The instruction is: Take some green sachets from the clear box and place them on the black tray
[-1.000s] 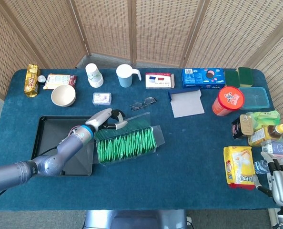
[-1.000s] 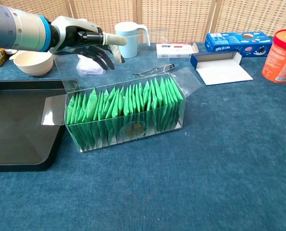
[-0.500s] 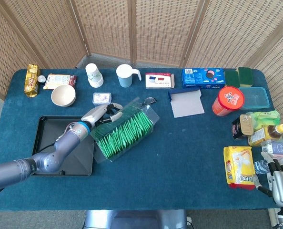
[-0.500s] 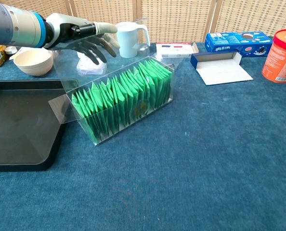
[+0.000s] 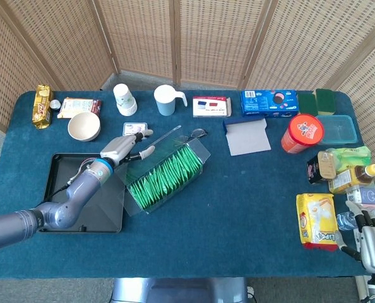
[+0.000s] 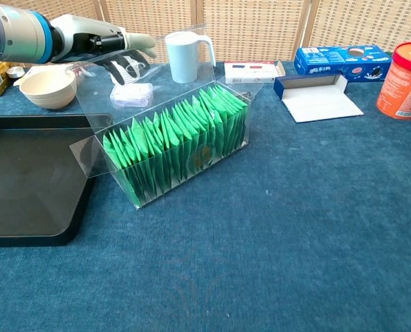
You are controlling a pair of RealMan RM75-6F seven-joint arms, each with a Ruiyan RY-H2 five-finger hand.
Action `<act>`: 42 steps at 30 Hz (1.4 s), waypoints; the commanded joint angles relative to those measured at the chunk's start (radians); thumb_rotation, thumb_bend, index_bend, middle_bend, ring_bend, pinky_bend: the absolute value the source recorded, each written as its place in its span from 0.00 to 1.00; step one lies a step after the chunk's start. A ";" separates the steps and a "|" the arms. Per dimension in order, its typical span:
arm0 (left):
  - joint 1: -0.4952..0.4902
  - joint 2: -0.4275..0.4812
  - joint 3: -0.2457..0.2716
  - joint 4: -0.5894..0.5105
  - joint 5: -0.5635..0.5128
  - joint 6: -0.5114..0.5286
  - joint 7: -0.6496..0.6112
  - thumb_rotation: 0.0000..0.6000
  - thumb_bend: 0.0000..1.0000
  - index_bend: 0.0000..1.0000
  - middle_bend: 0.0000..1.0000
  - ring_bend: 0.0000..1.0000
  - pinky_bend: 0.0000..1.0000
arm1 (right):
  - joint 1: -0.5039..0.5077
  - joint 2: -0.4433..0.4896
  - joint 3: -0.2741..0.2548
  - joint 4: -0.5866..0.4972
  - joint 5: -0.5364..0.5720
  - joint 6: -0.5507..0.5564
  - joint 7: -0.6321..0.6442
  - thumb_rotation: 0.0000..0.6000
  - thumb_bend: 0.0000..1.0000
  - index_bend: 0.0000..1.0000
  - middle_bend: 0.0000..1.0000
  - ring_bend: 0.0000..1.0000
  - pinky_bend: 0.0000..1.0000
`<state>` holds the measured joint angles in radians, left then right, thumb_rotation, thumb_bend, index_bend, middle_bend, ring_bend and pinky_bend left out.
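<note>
The clear box [image 5: 151,197] [image 6: 192,169] lies slanted at mid-table, packed with upright green sachets [image 5: 165,177] [image 6: 174,142]. Its clear lid [image 6: 143,66] stands raised over the back side. My left hand [image 5: 121,148] [image 6: 98,43] is at the lid's upper left edge with fingers spread, touching the lid and holding no sachet. The black tray [image 5: 64,165] [image 6: 25,207] lies bare just left of the box. My right hand [image 5: 370,237] hangs off the table's front right corner, holding nothing.
Behind the left hand are a cream bowl [image 5: 84,126] [image 6: 46,86], a small clear case [image 6: 131,95] and a white mug [image 5: 166,100] [image 6: 185,55]. Glasses [image 5: 190,134] lie behind the box. A blue carton [image 5: 247,136], a red tub [image 5: 302,133] and packets fill the right side.
The box has swung round, its right end going toward the back. My left hand moved left and back, and the lid has risen with it. The right hand stayed still.
</note>
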<state>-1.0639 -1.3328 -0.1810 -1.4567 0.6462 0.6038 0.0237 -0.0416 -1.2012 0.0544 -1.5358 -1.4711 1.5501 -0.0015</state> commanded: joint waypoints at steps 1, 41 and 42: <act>-0.030 0.015 0.071 0.000 -0.013 0.052 0.130 0.13 0.29 0.04 0.08 0.12 0.20 | -0.001 -0.001 0.000 0.000 -0.002 0.002 0.003 0.84 0.39 0.16 0.22 0.25 0.28; 0.073 0.201 0.149 -0.387 0.424 0.410 0.404 1.00 0.29 0.30 0.02 0.00 0.19 | -0.005 -0.007 -0.002 0.004 -0.024 0.019 0.029 0.84 0.39 0.16 0.22 0.25 0.28; 0.070 0.199 0.150 -0.387 0.424 0.397 0.410 1.00 0.29 0.31 0.02 0.00 0.19 | -0.006 -0.006 -0.003 0.004 -0.024 0.020 0.030 0.84 0.39 0.16 0.22 0.25 0.28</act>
<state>-0.9953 -1.1350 -0.0350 -1.8358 1.0638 1.0237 0.4264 -0.0473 -1.2075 0.0520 -1.5318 -1.4950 1.5695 0.0286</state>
